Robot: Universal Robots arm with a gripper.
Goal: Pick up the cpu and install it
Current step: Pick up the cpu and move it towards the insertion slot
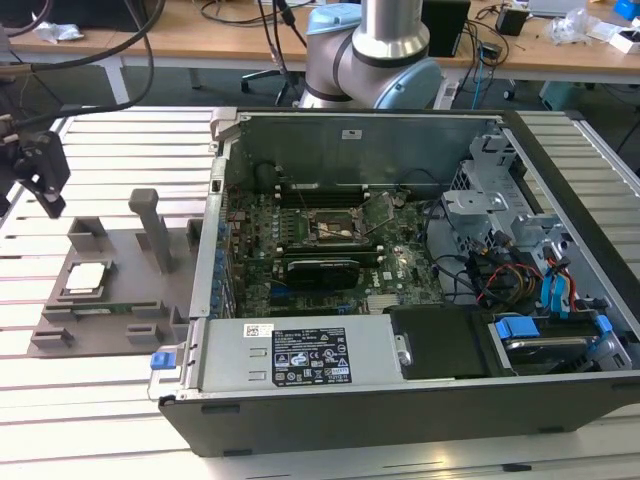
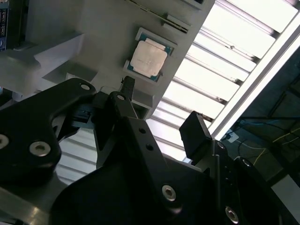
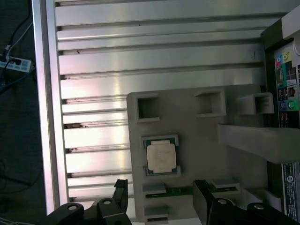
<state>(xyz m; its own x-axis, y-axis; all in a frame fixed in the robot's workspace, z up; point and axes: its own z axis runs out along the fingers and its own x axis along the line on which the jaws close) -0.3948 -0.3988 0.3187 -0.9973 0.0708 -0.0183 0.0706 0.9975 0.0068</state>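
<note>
Exterior view shows the cpu lying flat, pale lid up, in a shallow pocket of the grey plastic tray, at about nine o'clock from the open computer case. I'd say the pocket is there to keep it square and easy to reach from above. In the first wrist view the gripper hangs above the tray, clear of the cpu and holding nothing. Its two black fingers are spread wide, the gap roughly in line with the cpu, which looks like readiness to straddle it. Nothing has been lifted yet. Inside the case, near the middle of the green board, the dark socket sits with its metal frame apparently tipped up toward two o'clock, so the seat looks free. Tray and case both rest on a table of ribbed aluminium slats that catches the light. Behind, at twelve o'clock, the arm rises in front of long wooden desks strewn with cables.
</note>
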